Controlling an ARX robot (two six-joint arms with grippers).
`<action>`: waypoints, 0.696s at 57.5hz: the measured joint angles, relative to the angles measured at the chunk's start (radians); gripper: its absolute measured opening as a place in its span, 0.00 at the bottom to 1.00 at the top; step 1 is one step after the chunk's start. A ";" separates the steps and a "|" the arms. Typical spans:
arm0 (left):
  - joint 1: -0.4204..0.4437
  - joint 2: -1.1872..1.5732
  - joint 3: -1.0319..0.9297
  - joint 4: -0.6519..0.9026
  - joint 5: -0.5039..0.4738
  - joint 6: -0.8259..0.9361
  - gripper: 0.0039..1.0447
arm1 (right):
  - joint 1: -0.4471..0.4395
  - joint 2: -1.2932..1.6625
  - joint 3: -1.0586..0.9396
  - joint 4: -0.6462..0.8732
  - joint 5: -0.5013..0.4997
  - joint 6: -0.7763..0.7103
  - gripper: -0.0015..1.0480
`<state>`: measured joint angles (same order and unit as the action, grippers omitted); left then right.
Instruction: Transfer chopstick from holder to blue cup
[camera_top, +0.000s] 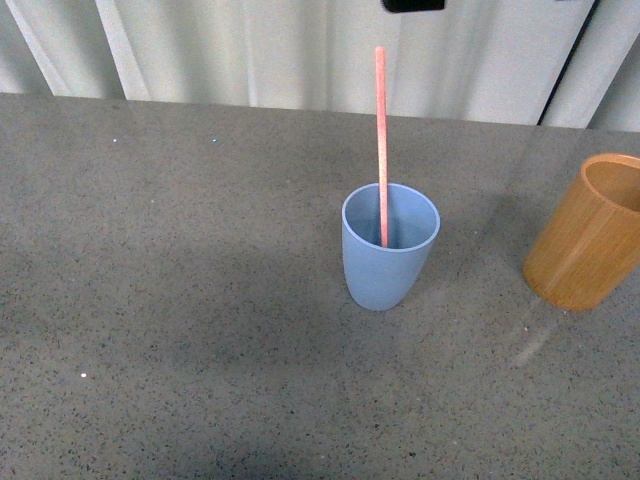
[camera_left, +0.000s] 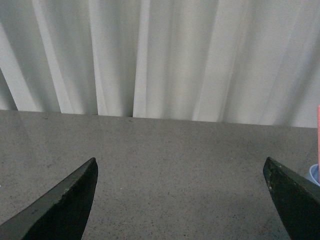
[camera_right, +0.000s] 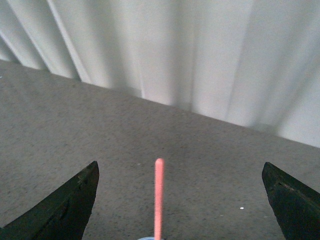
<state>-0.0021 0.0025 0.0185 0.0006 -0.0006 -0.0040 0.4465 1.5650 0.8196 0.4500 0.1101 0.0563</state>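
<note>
One salmon-pink chopstick stands upright in the blue cup near the table's middle in the front view. The orange-brown wooden holder sits to its right, cut off by the picture's edge, with no stick showing in it. Only a dark bit of a gripper appears at the top edge of the front view. My right gripper is open; the chopstick rises between its dark fingers without touching them, and a sliver of the blue cup's rim shows below. My left gripper is open over bare table, with the chopstick and blue cup at the picture's edge.
A grey speckled tabletop stretches wide to the left and front of the cup. White pleated curtains hang behind the table's far edge.
</note>
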 joint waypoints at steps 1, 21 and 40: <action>0.000 0.000 0.000 0.000 0.000 0.000 0.94 | -0.007 -0.024 -0.006 -0.016 0.041 -0.010 0.90; 0.000 0.000 0.000 0.000 0.000 0.000 0.94 | -0.312 -0.537 -0.157 -0.323 0.536 0.002 0.90; 0.000 0.000 0.000 0.000 -0.002 0.000 0.94 | -0.439 -0.672 -0.441 0.070 -0.103 -0.050 0.49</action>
<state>-0.0021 0.0021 0.0185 0.0006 -0.0025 -0.0040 0.0078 0.8932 0.3786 0.5201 0.0071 0.0063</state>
